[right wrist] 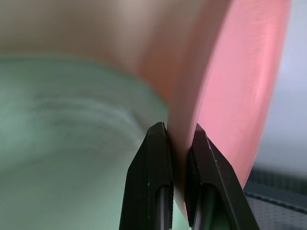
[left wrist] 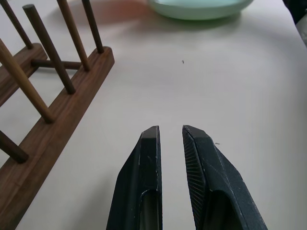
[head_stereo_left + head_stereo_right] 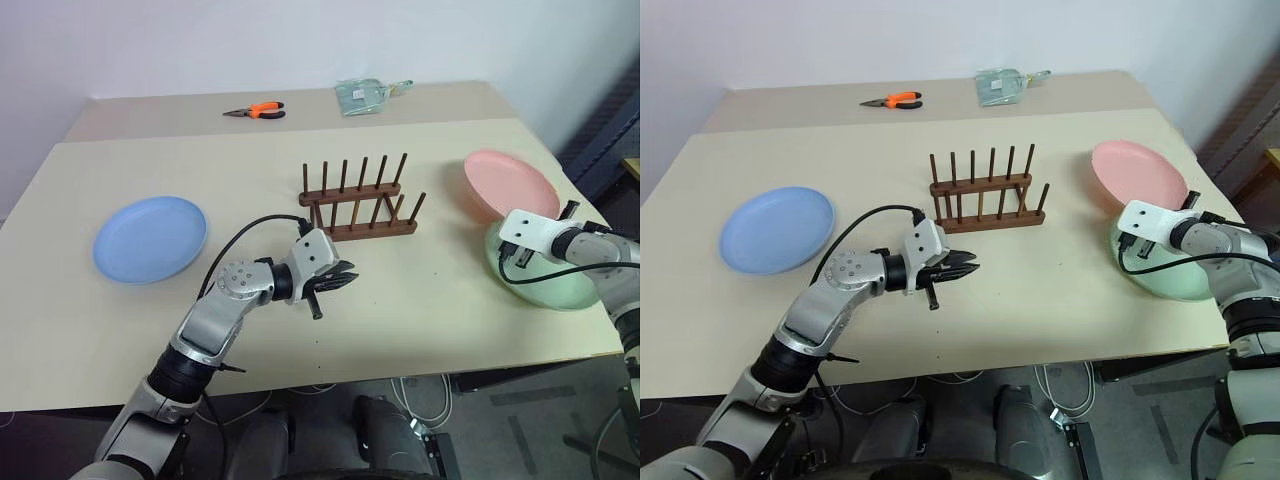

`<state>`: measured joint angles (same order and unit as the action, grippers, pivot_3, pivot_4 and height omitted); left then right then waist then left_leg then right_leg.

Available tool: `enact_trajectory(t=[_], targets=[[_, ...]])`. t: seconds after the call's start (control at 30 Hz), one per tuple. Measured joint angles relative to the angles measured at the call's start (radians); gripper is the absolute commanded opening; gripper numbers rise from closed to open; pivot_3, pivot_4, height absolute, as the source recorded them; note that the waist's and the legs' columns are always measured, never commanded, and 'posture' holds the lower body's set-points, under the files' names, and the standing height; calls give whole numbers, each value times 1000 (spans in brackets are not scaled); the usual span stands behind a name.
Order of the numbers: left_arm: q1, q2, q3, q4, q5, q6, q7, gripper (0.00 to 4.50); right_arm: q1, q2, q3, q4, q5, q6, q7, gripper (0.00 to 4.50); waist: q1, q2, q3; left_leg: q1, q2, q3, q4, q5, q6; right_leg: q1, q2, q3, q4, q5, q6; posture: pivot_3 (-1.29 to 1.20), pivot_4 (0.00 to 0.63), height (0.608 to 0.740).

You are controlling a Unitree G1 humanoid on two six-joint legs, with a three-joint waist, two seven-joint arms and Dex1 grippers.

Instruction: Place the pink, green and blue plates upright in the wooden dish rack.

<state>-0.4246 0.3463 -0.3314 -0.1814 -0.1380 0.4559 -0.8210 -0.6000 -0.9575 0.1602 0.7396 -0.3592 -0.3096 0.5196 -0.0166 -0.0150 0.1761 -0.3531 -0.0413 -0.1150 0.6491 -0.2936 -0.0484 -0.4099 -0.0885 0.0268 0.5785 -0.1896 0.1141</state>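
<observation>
Beige table (image 3: 420, 290) carries the wooden dish rack (image 3: 357, 204) at centre, empty, with the blue plate (image 3: 150, 238) flat well to its left. Right claw (image 1: 178, 139) pinches the rim of the pink plate (image 3: 510, 184), tilted up above the green plate (image 3: 545, 285). Left claw (image 2: 170, 136) hangs nearly pressed together, empty, just beside the rack.

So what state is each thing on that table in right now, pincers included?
pink plate: tilted up, rim pinched by the right pincer
green plate: flat on the table, under the pink one's edge
blue plate: flat on the table
wooden dish rack: upright, no plates in it
right pincer: shut on the pink rim
left pincer: nearly shut, holding nothing
</observation>
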Motion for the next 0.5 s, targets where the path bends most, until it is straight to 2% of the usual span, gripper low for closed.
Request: enact_trajectory(t=[0.1,0.17,0.23,0.27,0.37,0.43,0.5], targets=[[2,9,-1,-2,0,-1,0,689,14,-23,-29,-117,7,3,-7,50,0,3,1,0,0,0,0,0,0,0,0,0,0,0,0,0,150,740],[3,18,0,1,0,-3,0,689,16,-8,-108,-249,111,79,26,50,-4,3,2,0,0,0,-1,0,0,0,0,0,0,1,2,0,150,740],[3,24,0,7,0,-4,-1,689,1,95,-252,-494,400,333,86,50,-5,3,2,0,2,-1,-1,0,0,1,2,0,1,2,3,0,150,740],[3,24,0,8,-1,-5,-1,689,-4,115,-272,-545,463,386,96,50,-4,3,1,1,2,-2,-1,0,0,1,2,0,1,2,3,0,150,740],[3,35,11,18,-6,-6,-5,689,-35,250,-376,-851,972,788,121,50,4,3,2,0,2,-4,0,0,0,0,2,-2,1,2,2,0,150,740],[3,42,15,18,-16,-6,-12,689,-51,262,-384,-923,1113,925,110,50,15,3,1,-1,1,-4,1,0,0,1,1,-2,0,0,-1,0,150,740],[3,44,30,17,-33,-4,-23,689,-51,265,-392,-942,1174,1010,93,50,25,3,1,-2,0,-4,3,0,0,1,0,-2,-1,0,-1,0,150,740]])
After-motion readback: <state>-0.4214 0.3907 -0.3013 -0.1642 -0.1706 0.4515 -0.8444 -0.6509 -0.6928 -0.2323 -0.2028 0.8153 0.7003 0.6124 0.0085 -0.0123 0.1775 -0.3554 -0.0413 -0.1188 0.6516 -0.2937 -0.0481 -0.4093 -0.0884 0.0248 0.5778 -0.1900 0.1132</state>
